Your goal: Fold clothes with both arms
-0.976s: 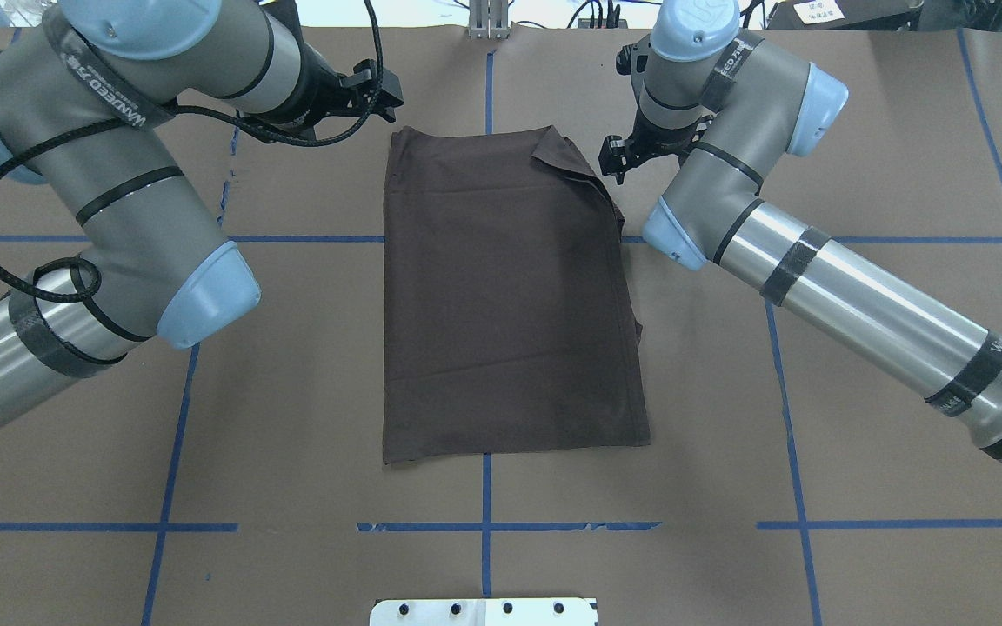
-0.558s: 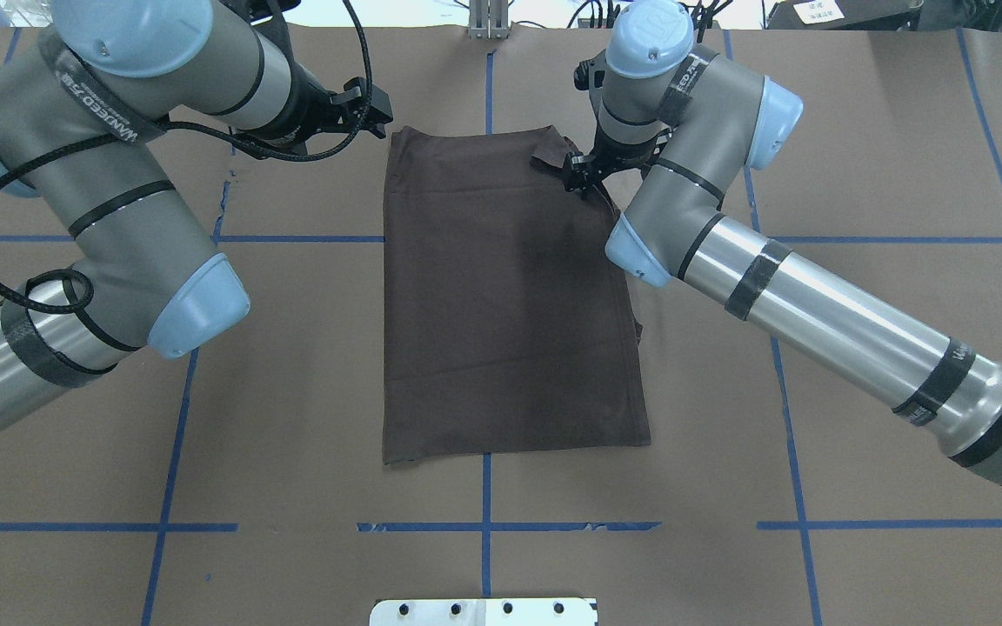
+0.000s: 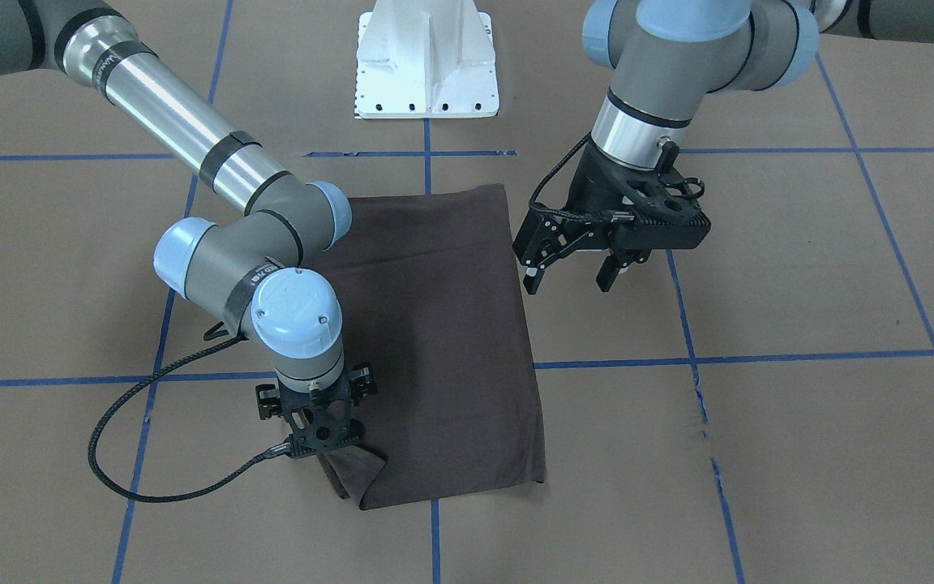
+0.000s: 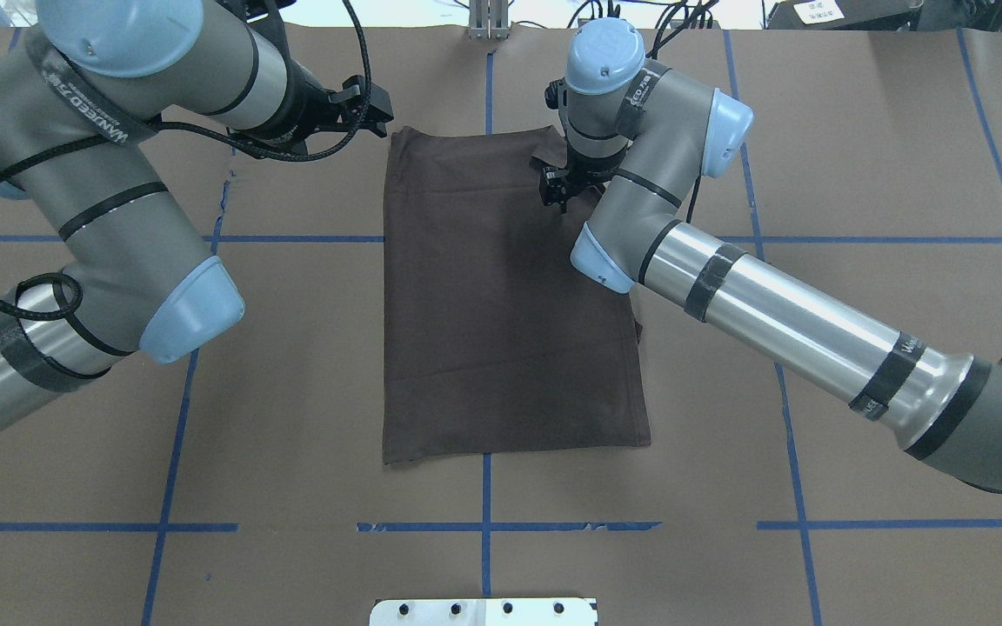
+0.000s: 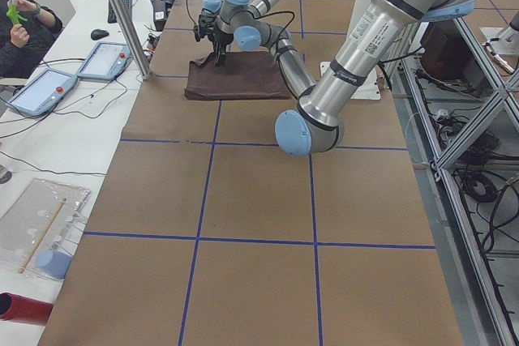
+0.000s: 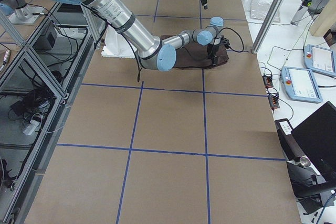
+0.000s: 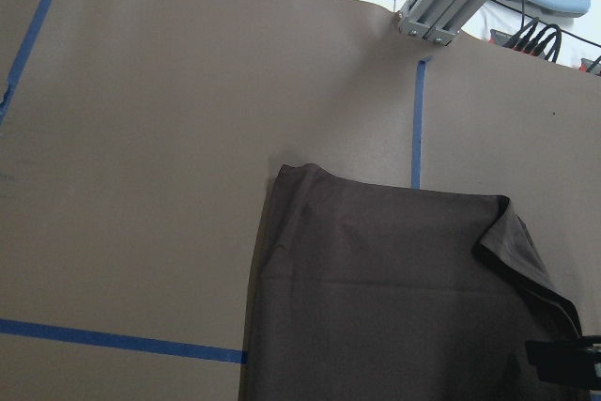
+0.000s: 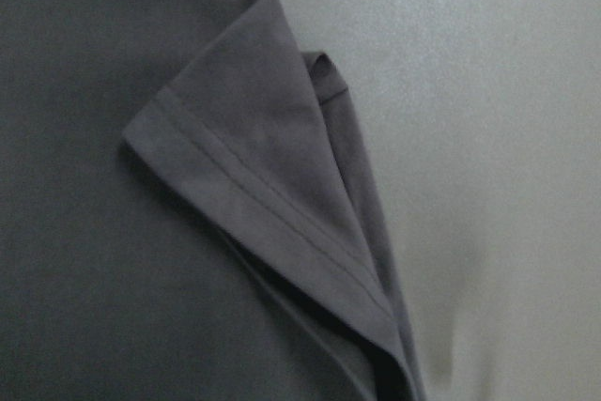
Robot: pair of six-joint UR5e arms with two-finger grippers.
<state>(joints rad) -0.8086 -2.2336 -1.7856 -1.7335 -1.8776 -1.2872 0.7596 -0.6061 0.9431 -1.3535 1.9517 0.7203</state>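
One dark brown folded T-shirt (image 3: 443, 324) lies flat on the table (image 4: 292, 487), nearer its far edge. Over its turned-back corner (image 8: 272, 194) hangs the black right gripper (image 3: 327, 444), likely to flatten it, jaws open. The left gripper (image 3: 568, 276) hovers beside, jaws apart.

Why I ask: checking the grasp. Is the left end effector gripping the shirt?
No, the left end effector hangs open beside the shirt, with nothing between its fingers.
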